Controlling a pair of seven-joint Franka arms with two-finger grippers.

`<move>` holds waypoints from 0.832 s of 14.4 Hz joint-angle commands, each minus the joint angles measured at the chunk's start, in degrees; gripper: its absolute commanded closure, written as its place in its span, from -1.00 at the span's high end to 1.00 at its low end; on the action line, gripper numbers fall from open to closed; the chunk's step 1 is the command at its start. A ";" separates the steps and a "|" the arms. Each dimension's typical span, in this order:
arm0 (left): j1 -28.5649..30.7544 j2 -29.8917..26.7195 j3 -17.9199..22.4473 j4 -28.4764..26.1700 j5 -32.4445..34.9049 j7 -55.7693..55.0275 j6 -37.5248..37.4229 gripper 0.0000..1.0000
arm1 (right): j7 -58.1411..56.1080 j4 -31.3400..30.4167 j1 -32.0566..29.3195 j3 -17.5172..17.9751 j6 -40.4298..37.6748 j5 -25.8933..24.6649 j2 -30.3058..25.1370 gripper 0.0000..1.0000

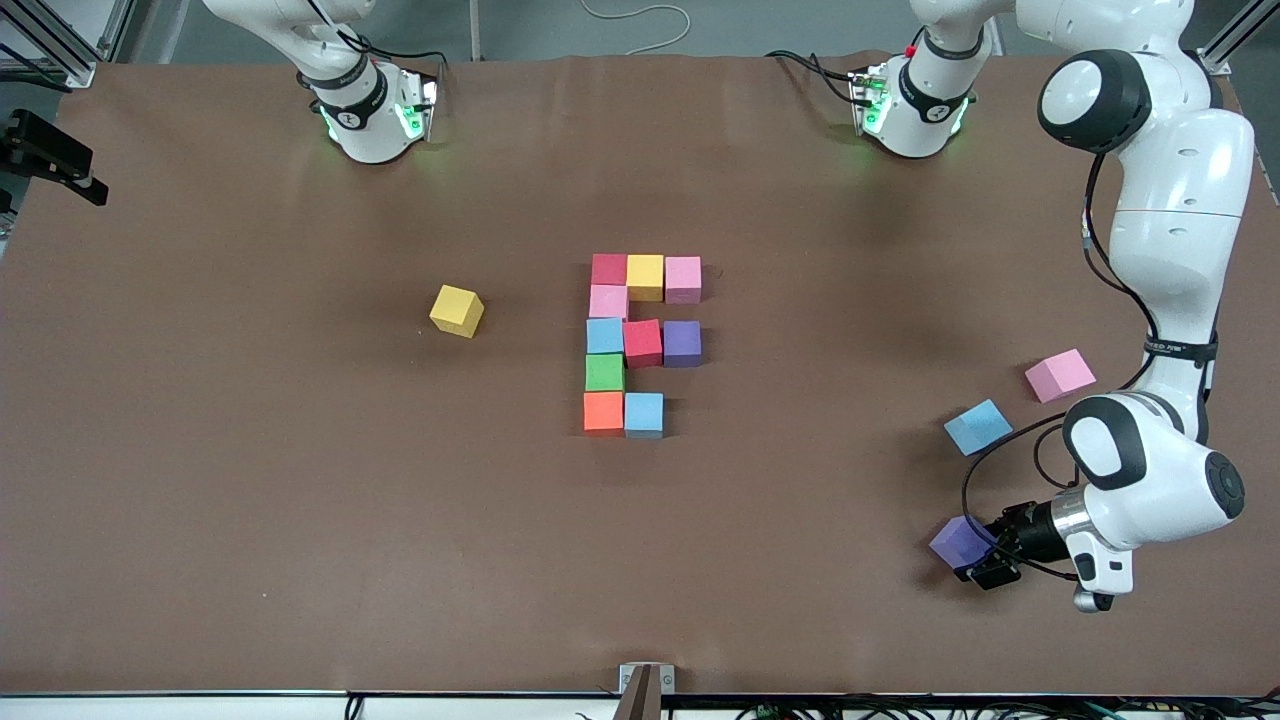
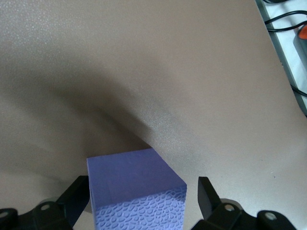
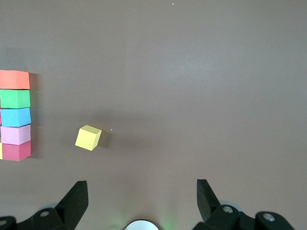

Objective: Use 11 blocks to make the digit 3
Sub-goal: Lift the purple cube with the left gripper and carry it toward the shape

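Ten blocks sit packed in a figure at the table's middle: a red block [image 1: 608, 268], a yellow one [image 1: 645, 276] and a pink one [image 1: 683, 279] form its row nearest the robots. An orange block [image 1: 603, 411] and a blue one [image 1: 644, 413] form its row nearest the front camera. A loose purple block [image 1: 957, 540] [image 2: 129, 177] lies toward the left arm's end, between the open fingers of my left gripper [image 1: 972, 560] [image 2: 141, 184], with a gap at one finger. My right gripper [image 3: 141, 201] hangs open and empty high above the table, waiting.
A loose yellow block [image 1: 457, 310] [image 3: 88, 137] lies toward the right arm's end. A loose pink block [image 1: 1060, 375] and a loose blue one [image 1: 978, 426] lie beside the left arm, farther from the front camera than the purple block. The table's front edge [image 1: 640, 692] is close.
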 commanded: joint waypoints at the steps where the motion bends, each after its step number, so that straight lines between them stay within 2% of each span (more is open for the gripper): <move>1: -0.67 1.18 0.55 1.97 -1.00 0.40 0.09 0.81 | -0.12 -1.27 -0.96 0.44 1.00 0.15 -0.47 1.00; 4: -1.29 0.57 1.26 1.71 -0.92 1.11 -0.52 -0.02 | -0.12 -1.36 -0.96 0.27 0.47 0.15 -0.55 1.00; 5: -1.38 0.04 1.17 1.27 -0.92 0.94 -0.96 -0.21 | -0.12 -1.36 -0.96 0.27 0.47 0.15 -0.55 1.00; 7: -3.21 -1.89 1.17 1.09 -0.74 -1.68 -4.20 -0.36 | -0.12 -1.36 -0.96 0.27 0.73 0.15 -0.64 1.00; 12: -9.80 -5.85 0.82 -0.14 -0.30 -23.89 -9.22 -0.51 | -0.30 -1.45 -0.87 0.27 1.88 0.06 -0.73 1.00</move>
